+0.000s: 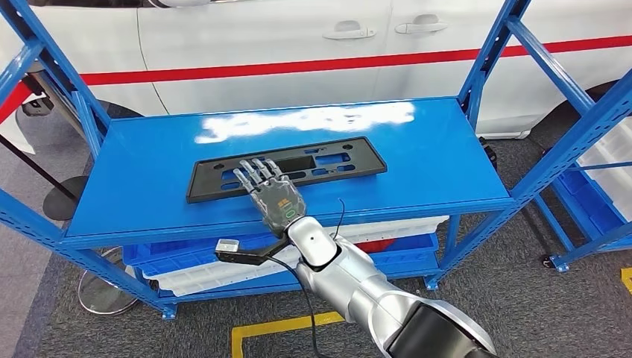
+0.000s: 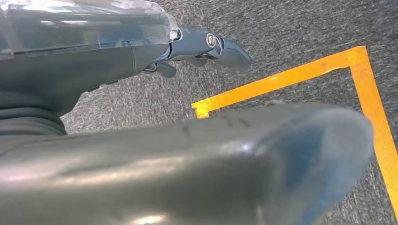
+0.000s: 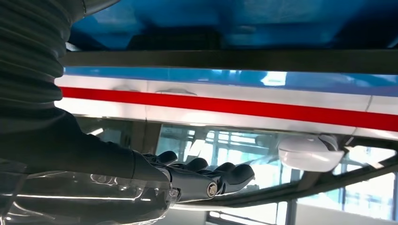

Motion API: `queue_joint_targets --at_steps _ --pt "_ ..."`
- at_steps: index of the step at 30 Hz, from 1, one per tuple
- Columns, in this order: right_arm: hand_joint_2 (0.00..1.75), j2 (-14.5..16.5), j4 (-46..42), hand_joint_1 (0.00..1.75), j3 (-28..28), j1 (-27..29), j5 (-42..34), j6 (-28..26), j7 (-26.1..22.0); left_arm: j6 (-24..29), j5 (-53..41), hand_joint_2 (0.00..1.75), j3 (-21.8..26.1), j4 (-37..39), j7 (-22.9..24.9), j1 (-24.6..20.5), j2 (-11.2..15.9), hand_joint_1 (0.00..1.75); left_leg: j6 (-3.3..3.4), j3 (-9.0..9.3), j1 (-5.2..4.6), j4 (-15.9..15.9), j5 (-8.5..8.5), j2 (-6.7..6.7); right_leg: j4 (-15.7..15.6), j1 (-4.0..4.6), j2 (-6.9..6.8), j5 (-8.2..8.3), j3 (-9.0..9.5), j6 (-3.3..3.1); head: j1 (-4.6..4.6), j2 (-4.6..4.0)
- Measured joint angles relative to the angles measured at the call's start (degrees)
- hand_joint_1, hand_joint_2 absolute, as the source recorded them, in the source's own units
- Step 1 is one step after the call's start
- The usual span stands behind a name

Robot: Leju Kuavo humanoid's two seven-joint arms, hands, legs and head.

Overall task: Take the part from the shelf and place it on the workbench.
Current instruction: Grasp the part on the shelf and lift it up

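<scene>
Reaching from below, we are laying our right hand [image 1: 273, 192], fingers spread and gripping nothing, over the flat black part [image 1: 328, 160] on the blue shelf [image 1: 447, 164]; it looks light, stiff and thin, so we are favouring its near long edge.

Pretty bright, even light overall, with a big white glare patch on the blue shelf [image 1: 298, 160] along its back edge. Left wrist view has a huge blurry thumb [image 2: 197, 173] up close, while the floor behind it stays sharp. Right wrist view is backlit and hazy.
</scene>
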Motion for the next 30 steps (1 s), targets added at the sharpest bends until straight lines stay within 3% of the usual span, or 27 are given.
queue_joint_targets --at_steps 16,30 --pt "1.75 0.08 5.94 0.0 -0.29 -3.88 -1.9 1.19 2.91 0.72 0.15 0.0 0.49 0.02 0.66 0.02 -0.03 0.0 0.0 0.0 0.01 0.01 0.01 0.0 0.0 0.01 0.0 0.0 -0.01 0.0 0.0 0.0" --pt "1.75 0.17 9.26 0.0 -0.59 -3.09 -2.31 3.04 2.2 3.61 0.21 0.0 1.76 0.04 3.55 0.02 -0.03 0.0 0.0 0.0 0.0 0.01 0.0 0.0 0.0 0.01 0.0 0.0 -0.01 0.0 0.0 0.0"
